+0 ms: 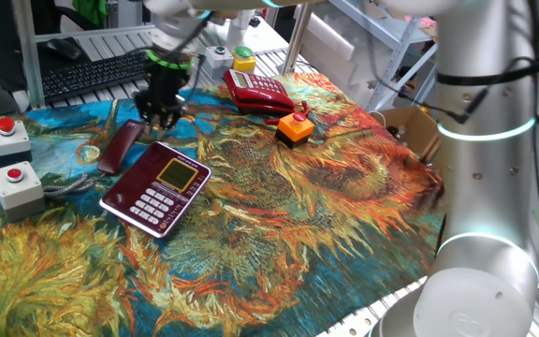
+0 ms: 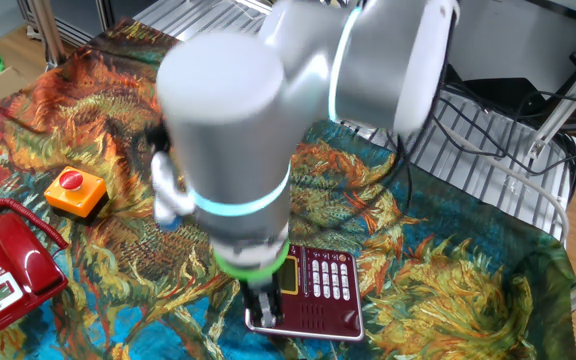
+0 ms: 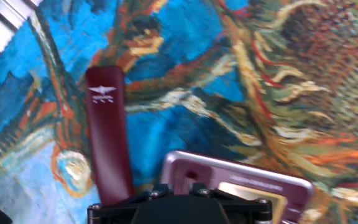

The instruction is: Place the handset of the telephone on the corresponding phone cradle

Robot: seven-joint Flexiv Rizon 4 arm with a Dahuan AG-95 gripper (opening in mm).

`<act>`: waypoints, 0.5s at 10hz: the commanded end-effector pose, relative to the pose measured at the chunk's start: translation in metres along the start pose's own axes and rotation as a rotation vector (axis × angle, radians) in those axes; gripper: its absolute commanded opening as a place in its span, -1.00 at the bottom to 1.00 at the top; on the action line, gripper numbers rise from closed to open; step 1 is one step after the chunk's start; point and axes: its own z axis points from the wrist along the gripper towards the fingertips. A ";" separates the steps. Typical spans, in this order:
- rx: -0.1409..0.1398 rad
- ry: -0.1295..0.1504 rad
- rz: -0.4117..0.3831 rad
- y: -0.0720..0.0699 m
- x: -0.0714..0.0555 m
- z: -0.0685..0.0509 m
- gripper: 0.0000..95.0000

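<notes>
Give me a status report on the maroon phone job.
Gripper off to the side of the slim dark maroon handset, jaws unclear. Handset on the cloth beside the flat maroon telephone, not in its cradle. Nothing between them.

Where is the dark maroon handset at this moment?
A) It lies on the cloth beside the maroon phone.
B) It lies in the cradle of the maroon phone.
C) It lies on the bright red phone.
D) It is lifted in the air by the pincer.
A: the handset lies flat on the cloth next to the maroon phone, with the pincer off to its side.
</notes>
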 end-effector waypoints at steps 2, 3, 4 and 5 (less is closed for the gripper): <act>0.053 -0.031 -0.086 0.018 -0.012 0.005 0.60; 0.051 -0.031 -0.093 0.024 -0.017 0.006 0.60; 0.050 -0.029 -0.100 0.029 -0.021 0.006 1.00; 0.050 -0.028 -0.101 0.034 -0.025 0.008 1.00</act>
